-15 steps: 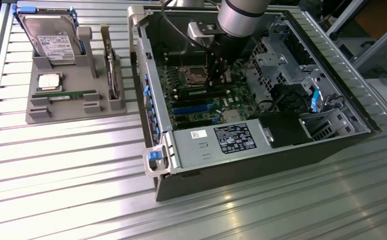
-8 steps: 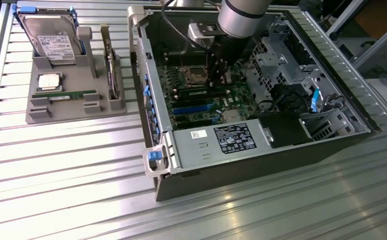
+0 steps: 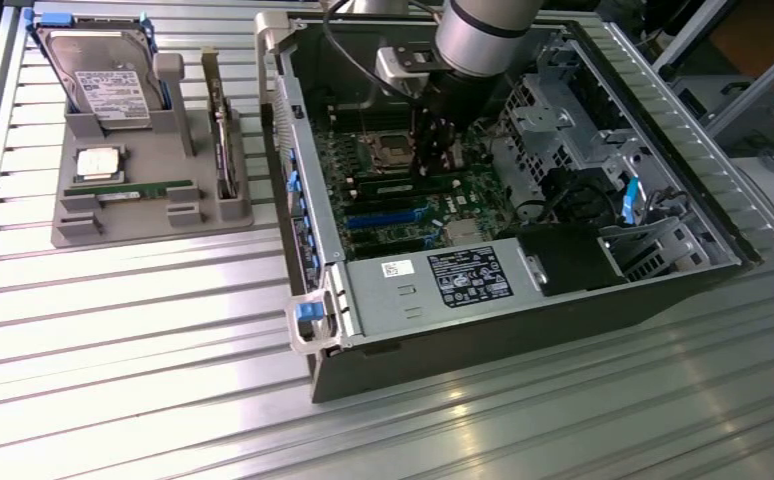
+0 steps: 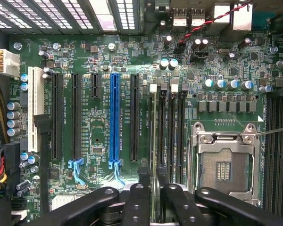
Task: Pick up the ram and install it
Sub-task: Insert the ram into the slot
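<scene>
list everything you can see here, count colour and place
computer case: one, dark grey, open, exterior view's right
motherboard: one, green, inside the case
blue slot: one, blue, among black slots on the board
processor socket: one, silver, empty, beside the memory slots
ram: one, green, upright in a memory slot under the gripper
holder tray: one, grey, exterior view's left
hard drive: one, silver, in the tray
processor chip: one, silver, on the tray
second ram stick: one, green, on the tray
gripper: one, black, over the ram
</scene>
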Controlling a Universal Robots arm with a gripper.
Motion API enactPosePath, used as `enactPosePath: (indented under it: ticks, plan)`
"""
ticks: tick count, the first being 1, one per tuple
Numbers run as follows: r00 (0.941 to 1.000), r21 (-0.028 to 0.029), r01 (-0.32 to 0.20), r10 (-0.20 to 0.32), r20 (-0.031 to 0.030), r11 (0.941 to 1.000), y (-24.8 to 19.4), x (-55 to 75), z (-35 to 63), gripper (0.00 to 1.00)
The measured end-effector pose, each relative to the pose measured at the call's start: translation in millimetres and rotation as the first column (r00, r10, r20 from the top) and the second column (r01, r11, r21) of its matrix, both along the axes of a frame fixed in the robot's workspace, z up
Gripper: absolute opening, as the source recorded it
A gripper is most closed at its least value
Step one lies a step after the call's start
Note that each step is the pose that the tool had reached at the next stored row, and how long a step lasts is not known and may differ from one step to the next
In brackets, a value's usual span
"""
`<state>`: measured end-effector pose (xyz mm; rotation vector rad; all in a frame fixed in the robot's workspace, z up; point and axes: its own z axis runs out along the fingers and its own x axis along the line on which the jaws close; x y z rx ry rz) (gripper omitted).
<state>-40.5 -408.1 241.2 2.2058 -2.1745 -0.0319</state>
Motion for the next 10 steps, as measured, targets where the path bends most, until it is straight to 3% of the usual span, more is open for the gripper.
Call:
enactPosePath:
  ticks: [2,3,6,7,10]
  plan:
    - [1.0,-0.0126,0.0,0.0,0.0002,0.9999,4.7,0.0,14.7,0.18]
    - [1.0,-0.0127,0.0,0.0,-0.0007,0.9999,4.8,4.4,15.3,0.11]
    - [0.9999,-0.0127,0.0,0.0,-0.0116,0.9999,4.7,25.1,14.7,0.11]
    - [0.9998,-0.0129,0.0,0.0,-0.0183,0.9999,4.7,43.8,14.5,0.11]
    - [0.9998,-0.0128,0.0,0.0,-0.0213,0.9999,4.7,59.2,14.2,0.11]
